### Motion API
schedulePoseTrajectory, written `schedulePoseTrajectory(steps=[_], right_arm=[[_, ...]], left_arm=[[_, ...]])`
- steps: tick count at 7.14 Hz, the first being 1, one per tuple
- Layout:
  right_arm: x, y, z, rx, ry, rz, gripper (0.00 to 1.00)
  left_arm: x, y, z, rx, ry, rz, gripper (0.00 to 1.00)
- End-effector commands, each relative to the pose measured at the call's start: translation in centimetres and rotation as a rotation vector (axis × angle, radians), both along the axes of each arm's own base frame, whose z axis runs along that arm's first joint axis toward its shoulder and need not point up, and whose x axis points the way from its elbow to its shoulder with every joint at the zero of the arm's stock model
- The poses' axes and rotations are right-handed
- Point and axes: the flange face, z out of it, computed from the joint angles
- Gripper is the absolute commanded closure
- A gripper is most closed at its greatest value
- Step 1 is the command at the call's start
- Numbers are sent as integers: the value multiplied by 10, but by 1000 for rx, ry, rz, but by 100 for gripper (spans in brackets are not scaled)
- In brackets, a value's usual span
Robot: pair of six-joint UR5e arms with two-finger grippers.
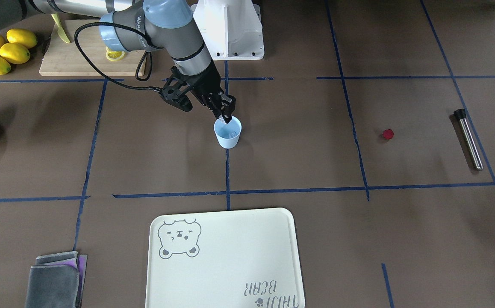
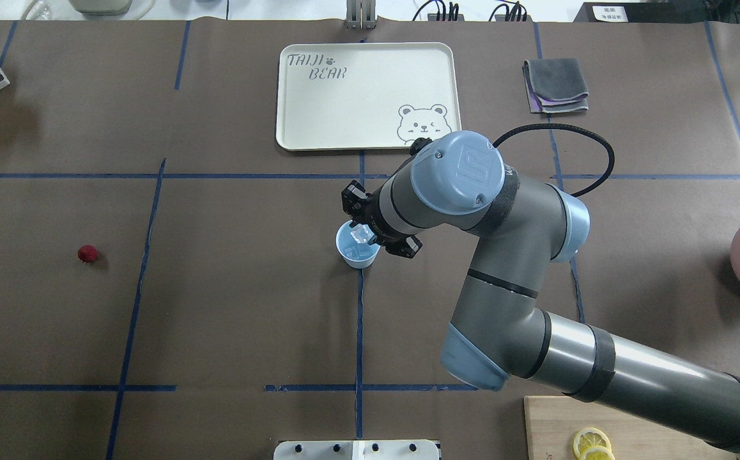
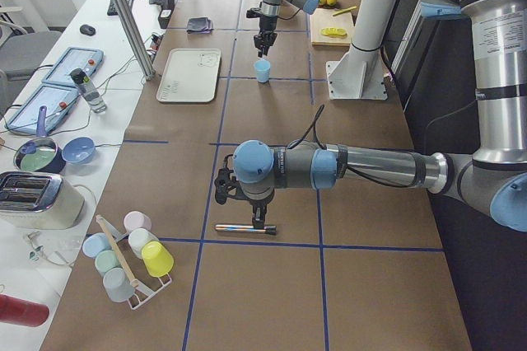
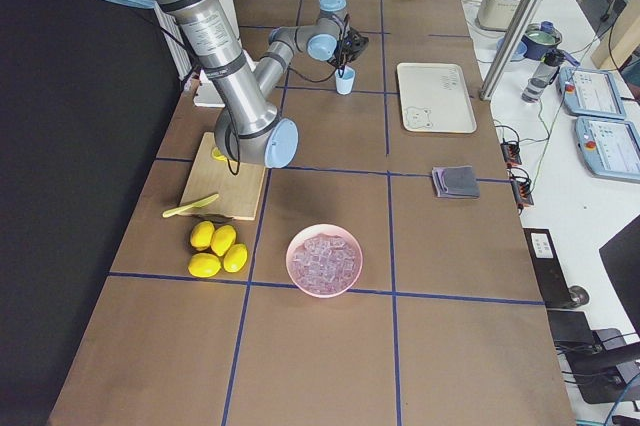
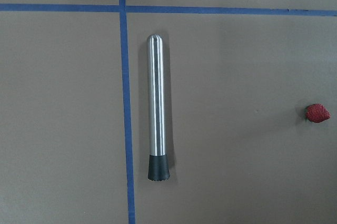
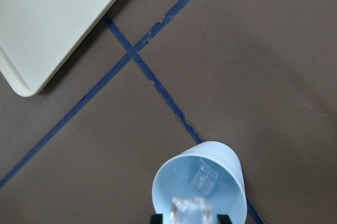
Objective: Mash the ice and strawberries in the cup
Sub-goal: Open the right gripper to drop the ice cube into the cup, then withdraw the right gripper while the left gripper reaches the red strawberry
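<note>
The pale blue cup (image 1: 228, 133) stands at the table's middle on a blue tape line. One piece of ice (image 6: 204, 179) lies inside it. My right gripper (image 2: 363, 233) hovers over the cup's mouth, opening to let go of another ice chunk (image 6: 192, 209). The strawberry (image 1: 387, 134) lies alone on the brown paper, far from the cup, and shows at the edge of the left wrist view (image 5: 317, 113). My left gripper (image 3: 258, 217) hangs above a steel muddler (image 5: 157, 108); I cannot tell whether it is open or shut.
A pink bowl (image 4: 324, 260) of ice sits at the right end. Lemons (image 1: 6, 51) and a cutting board (image 1: 85, 60) with lemon slices lie by the robot's base. A cream tray (image 2: 367, 96) and a folded grey cloth (image 2: 555, 83) lie beyond the cup.
</note>
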Motion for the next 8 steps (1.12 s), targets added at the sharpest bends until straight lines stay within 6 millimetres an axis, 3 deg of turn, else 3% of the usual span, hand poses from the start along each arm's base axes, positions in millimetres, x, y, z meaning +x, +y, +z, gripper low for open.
schedulePoseTrajectory(steps=[1, 2, 3, 4, 5, 6, 7, 8], right_arm=[[0, -1, 0, 2, 2, 0, 1], [12, -7, -4, 4, -13, 8, 1], [49, -21, 11, -20, -17, 12, 1], [100, -28, 48, -41, -11, -16, 1], [164, -25, 80, 24, 2, -82, 1], [212, -28, 116, 41, 25, -110, 1], [247, -34, 154, 77, 61, -151, 1], [271, -38, 180, 127, 94, -183, 1]], left_arm=[[0, 0, 0, -1, 0, -1, 0], [2, -1, -2, 8, 2, 5, 0], [15, -6, -8, 66, 3, 32, 0], [45, -11, -15, 89, 8, 77, 0], [84, -18, -29, 16, 14, 38, 0], [126, -17, -42, 41, 40, 41, 0], [188, -24, -65, -5, 9, 4, 0], [252, -22, -73, 15, -99, -33, 0]])
